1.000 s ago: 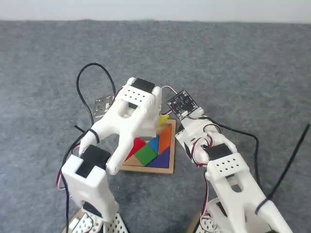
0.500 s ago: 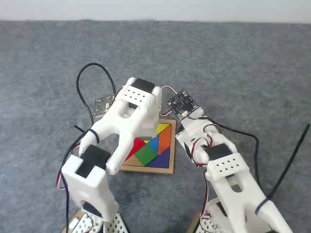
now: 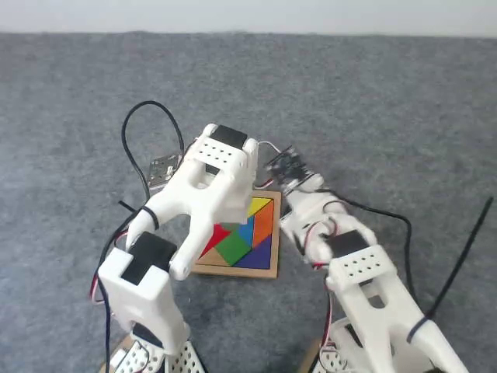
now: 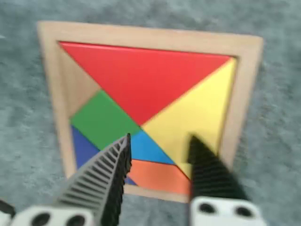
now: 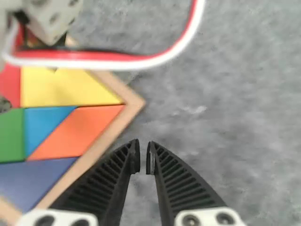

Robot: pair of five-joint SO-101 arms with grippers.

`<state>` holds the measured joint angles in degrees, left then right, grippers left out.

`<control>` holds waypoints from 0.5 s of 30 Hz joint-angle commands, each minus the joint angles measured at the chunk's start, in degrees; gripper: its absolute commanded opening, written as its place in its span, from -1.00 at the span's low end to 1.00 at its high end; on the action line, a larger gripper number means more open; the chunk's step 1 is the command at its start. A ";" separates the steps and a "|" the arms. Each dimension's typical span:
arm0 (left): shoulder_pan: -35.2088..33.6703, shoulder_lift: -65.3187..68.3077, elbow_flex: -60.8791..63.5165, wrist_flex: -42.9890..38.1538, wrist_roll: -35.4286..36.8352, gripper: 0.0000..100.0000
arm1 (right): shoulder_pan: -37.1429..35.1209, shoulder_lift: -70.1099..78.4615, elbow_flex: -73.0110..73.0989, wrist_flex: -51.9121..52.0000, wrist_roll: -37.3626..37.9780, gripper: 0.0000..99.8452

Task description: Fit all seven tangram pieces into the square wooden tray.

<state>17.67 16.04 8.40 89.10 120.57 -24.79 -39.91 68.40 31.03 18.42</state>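
Pincers first: the left gripper [image 4: 160,141] hangs with its jaws set wide and empty over the tray [image 3: 233,270], which lies at lower centre of the high view between the two arms. The right gripper [image 5: 142,146] is nearly closed on nothing, above the carpet [image 5: 225,70] just off one tray corner.

The tray looks like stiff, light wood and is likely to slide if pushed.

Inside it the red triangle [image 4: 146,80] and yellow triangle [image 4: 197,113] lie flush, then the green square [image 4: 101,117], the orange piece [image 4: 155,174] and the light blue triangle [image 4: 150,148].

One bare wooden patch [image 4: 77,89] beside the green square may be an unfilled slot.

The pieces seem thin, rigid and smooth, so they are best pinched across opposite edges.
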 commanded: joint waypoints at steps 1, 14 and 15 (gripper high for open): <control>-0.09 -0.44 -1.45 2.90 -0.88 -0.92 | -1.45 -0.66 -2.11 1.19 0.26 -0.91; -0.09 -1.05 -4.00 3.25 -0.97 -0.48 | 1.54 -2.59 -3.16 2.51 0.26 -0.93; 0.09 -1.05 -4.70 3.25 -1.67 -0.30 | 2.24 -3.74 -3.25 2.68 0.18 -0.95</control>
<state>17.67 16.04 8.04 91.12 120.57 -25.23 -40.00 68.31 32.44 18.42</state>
